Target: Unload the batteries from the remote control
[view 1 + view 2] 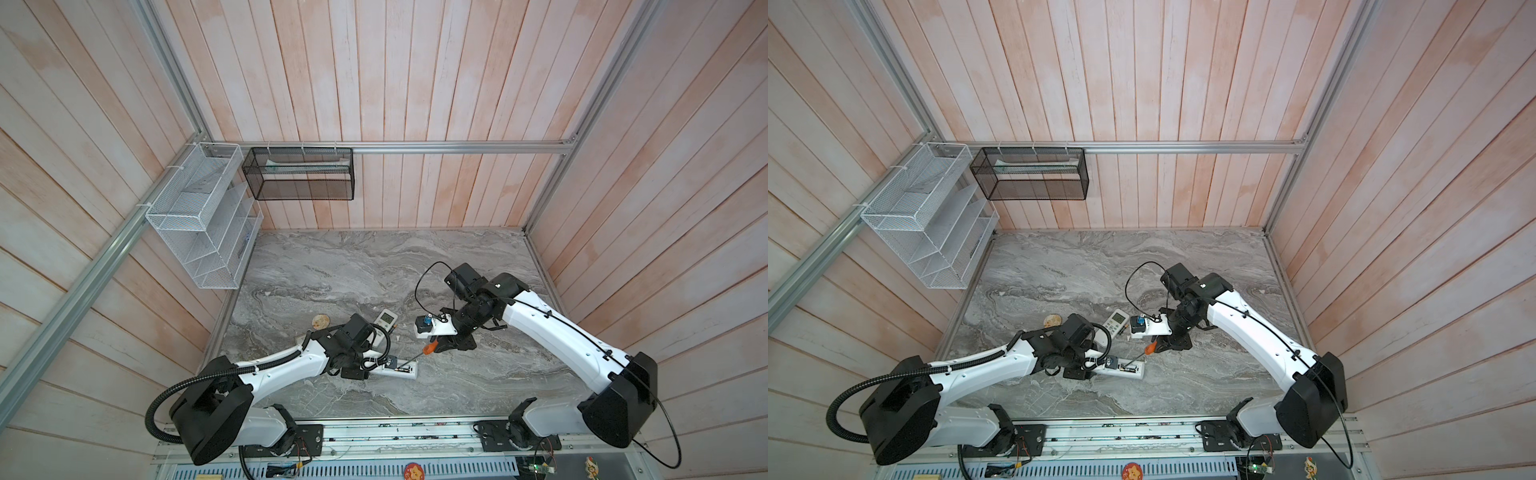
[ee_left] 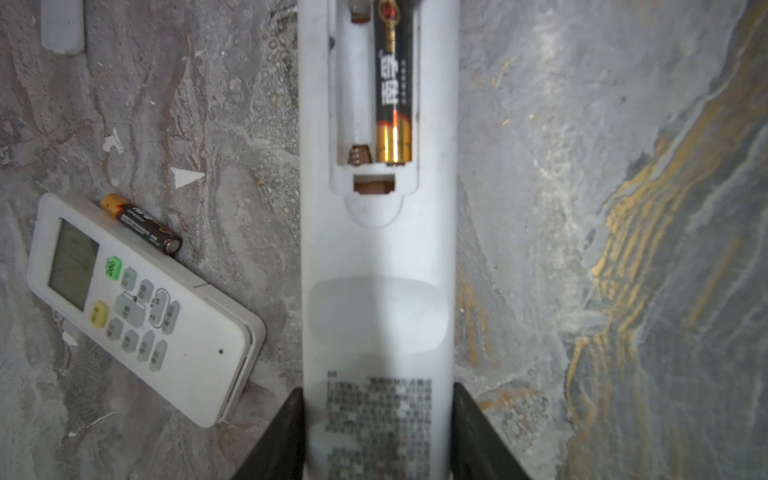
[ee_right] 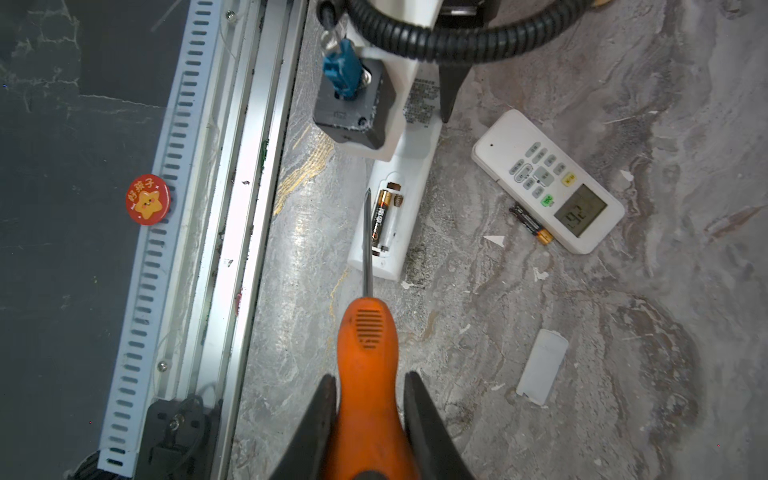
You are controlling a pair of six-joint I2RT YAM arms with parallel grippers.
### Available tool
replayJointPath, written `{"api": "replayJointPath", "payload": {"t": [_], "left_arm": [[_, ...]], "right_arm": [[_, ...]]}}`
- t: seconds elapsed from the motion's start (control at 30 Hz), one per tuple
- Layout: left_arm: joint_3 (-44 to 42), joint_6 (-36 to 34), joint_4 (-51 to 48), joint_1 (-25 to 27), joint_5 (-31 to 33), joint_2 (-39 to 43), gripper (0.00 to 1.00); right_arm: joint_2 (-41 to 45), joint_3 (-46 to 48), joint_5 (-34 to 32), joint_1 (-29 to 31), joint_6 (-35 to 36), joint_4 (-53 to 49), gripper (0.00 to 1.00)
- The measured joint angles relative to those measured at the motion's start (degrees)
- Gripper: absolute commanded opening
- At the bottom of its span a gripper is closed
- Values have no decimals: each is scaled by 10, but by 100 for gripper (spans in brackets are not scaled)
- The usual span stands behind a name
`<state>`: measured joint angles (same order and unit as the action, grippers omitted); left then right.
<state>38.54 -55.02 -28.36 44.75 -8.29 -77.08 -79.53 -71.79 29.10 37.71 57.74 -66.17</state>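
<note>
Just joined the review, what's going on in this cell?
The left end effector clamps the long white remote, back up, its battery bay uncovered. One battery sits in the bay; the slot beside it is empty. The right end effector grips the orange screwdriver, tip by that battery. A loose battery lies beside the second remote.

A white wire rack hangs on the left wall, a black mesh basket on the far wall. On the grey marbled surface lie a round tan disc, toward the left, and a small white cover.
</note>
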Motion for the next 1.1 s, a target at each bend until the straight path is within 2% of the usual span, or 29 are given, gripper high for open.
{"api": "replayJointPath", "payload": {"t": [0.1,0.33,0.53,0.67,0.77,0.87,1.1], "left_arm": [[0,12,-10,-5,0,0,0],[1,73,-23,-6,0,-1,0],[1,126,-19,-4,16,-6,0],[3,155,-12,4,35,-6,0],[3,167,-7,10,43,-5,0],[3,172,-5,16,43,-5,0],[3,182,-3,25,47,-5,0]], "right_arm": [[-11,-22,-18,4,-96,2,0],[-68,-114,-58,-8,-423,16,0],[-61,-116,-4,-21,-673,4,0],[-1,-34,43,-8,-816,-18,0],[64,36,66,10,-908,-34,0],[105,76,72,15,-968,-39,0],[120,127,71,15,-1073,31,0]]}}
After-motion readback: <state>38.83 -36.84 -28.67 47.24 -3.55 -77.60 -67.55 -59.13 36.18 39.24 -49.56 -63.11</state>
